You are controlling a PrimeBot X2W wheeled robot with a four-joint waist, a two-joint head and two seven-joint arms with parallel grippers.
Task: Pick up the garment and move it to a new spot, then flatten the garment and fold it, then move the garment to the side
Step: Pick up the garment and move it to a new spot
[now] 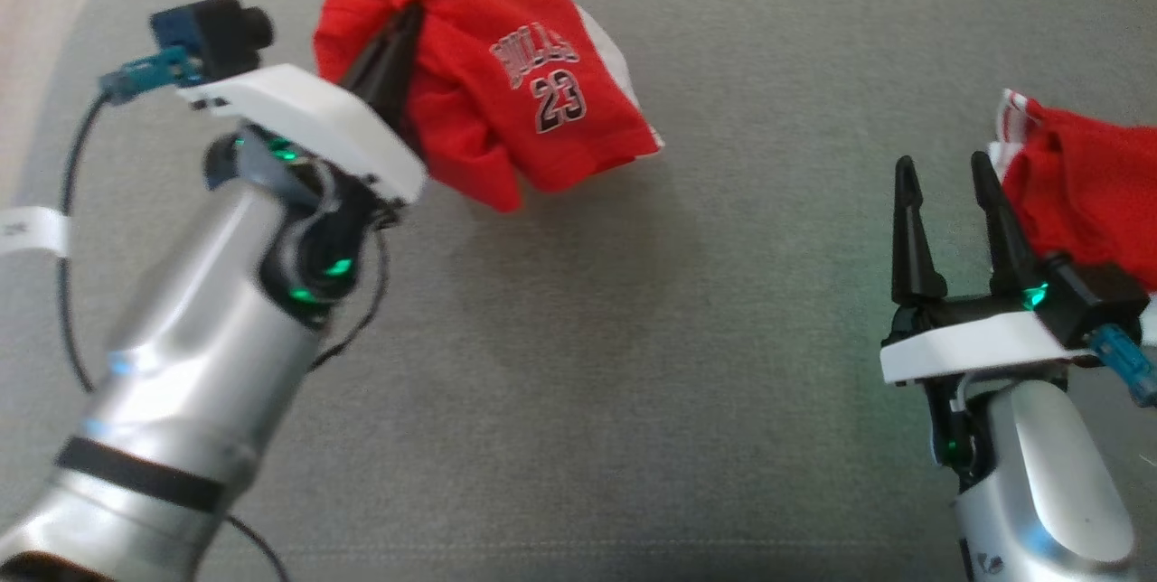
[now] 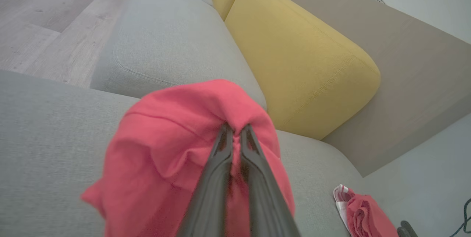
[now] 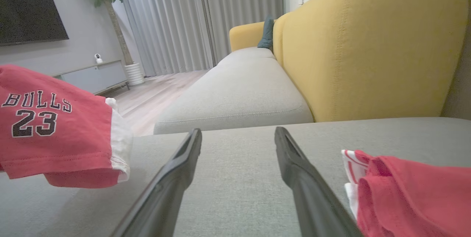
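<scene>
A: Nearest first: the right hand (image 1: pixel 942 162)?
B: Released, fingers spread and empty, low over the grey seat (image 1: pixel 633 338), just beside a second red cloth (image 1: pixel 1085 193).
A: And the left hand (image 1: pixel 407 22)?
B: Clenched on a bunch of the garment (image 1: pixel 533 85), farther off at the seat's left; the rest hangs from it in folds.
A: How will it handle?
B: Light, soft and limp, I'd judge: it droops and bunches. Taking a hem corner in each hand should let it spread flat.
</scene>
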